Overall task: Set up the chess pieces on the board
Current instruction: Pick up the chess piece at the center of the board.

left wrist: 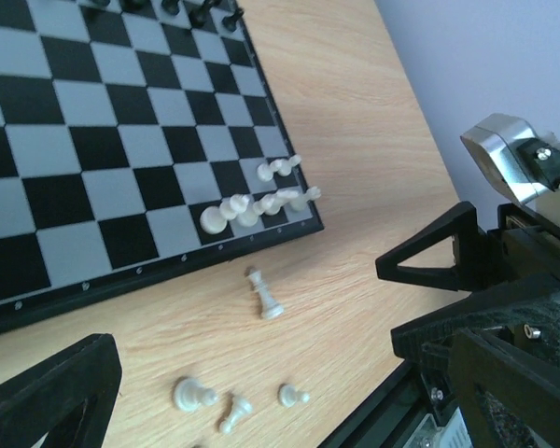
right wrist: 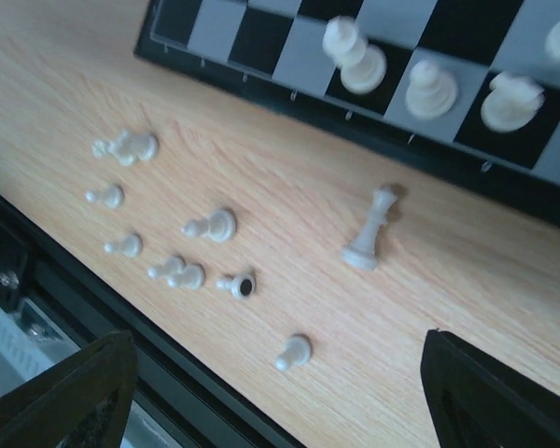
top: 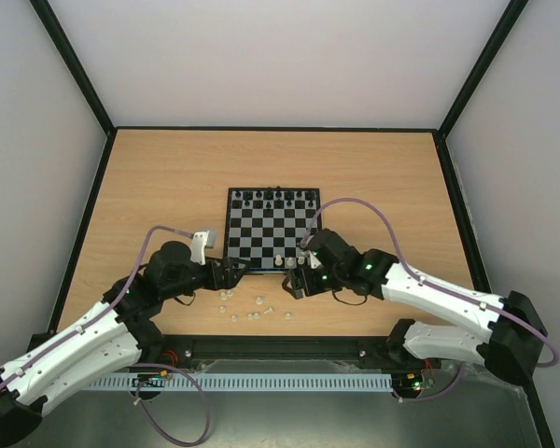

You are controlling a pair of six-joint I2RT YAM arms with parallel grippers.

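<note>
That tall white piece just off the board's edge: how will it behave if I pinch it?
The tall piece is slim above a small base, so a nudge probably tips it. Its smooth round stem may slip in a pinch. It looks very light.

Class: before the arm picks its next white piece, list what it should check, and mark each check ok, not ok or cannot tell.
1. Right gripper open, empty: ok.
2. Left gripper open: ok.
3. Loose pieces in view on the table: ok.
4. Loose pieces upright: not ok, several lie on their sides.
5. Tall piece upright: cannot tell.
6. Free near-row squares on the board: ok.
</note>
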